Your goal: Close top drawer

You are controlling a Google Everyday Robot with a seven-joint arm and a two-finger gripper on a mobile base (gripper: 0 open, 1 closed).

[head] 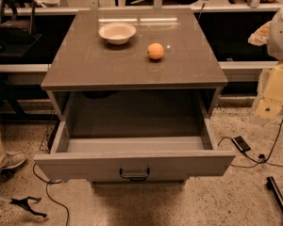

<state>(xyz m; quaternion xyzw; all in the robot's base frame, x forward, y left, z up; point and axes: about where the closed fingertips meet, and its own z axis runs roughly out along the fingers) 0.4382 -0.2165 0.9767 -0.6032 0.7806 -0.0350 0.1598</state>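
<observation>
**A:** Nearest entry?

**B:** Floor, speckled. A cable trails at lower left, near the drawer's left corner. The floor before the front panel is bare, which leaves room to come in and push.

**A:** The task's item?

**B:** Top drawer, grey and as broad as the cabinet. It stands far out, and its front overhangs the floor. The handle is dark and central. Nothing shows inside, and nothing lies across the side rims. I judge the run back into the cabinet to be free. The task is not yet done.

**A:** Gripper?

**B:** Gripper, at the right edge of view. It sits off the cabinet's right side, well apart from the drawer, and touches nothing. Whether it is open or closed, I cannot tell. It probably sits wide to stay clear of the drawer's right corner. It would need to swing left and down to reach the front panel.

**A:** Farther back?

**B:** On the cabinet top are an orange and, beyond it, a bowl. Both sit well back from the front edge, so a gentle push should not shift them, though the orange could roll if the drawer slams.
</observation>
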